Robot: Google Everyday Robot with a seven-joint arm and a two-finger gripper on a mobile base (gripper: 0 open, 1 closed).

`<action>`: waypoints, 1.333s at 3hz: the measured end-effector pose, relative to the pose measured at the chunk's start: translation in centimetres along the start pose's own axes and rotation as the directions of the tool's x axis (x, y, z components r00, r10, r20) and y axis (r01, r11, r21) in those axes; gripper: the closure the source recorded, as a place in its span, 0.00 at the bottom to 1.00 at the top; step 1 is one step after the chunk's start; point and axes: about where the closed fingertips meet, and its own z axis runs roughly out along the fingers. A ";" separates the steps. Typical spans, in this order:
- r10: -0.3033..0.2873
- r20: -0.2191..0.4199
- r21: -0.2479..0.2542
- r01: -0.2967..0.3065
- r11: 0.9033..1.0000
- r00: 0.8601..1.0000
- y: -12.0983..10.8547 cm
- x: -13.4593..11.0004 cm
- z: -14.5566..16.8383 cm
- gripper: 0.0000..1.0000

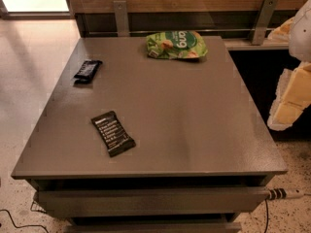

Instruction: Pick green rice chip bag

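The green rice chip bag (176, 44) lies flat at the far edge of the grey table (194, 130), a little right of centre, puffy and crinkled with white lettering on top. My gripper (290, 101) hangs at the right edge of the view, beyond the table's right side and off the tabletop. It is well apart from the bag, to the bag's right and nearer to me. Nothing shows in its hold.
A flat black bar wrapper (112, 133) lies at the near left of the table. A second black bar (87, 71) lies at the far left. A wooden wall panel with metal brackets (121, 17) stands behind the table. A drawer front (150, 200) runs below the near edge. A cable (284, 194) lies at lower right.
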 end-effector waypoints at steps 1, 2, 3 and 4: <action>0.000 0.000 0.001 0.000 1.000 1.000 0.0 0.0 0.0 0.00; -0.019 0.011 0.028 0.018 0.999 1.000 -1.1 -0.7 -0.3 0.00; -0.111 0.056 0.079 0.106 0.991 0.992 -5.1 -3.7 0.0 0.00; -0.177 0.133 0.124 0.161 0.979 0.975 -9.4 -7.9 2.1 0.00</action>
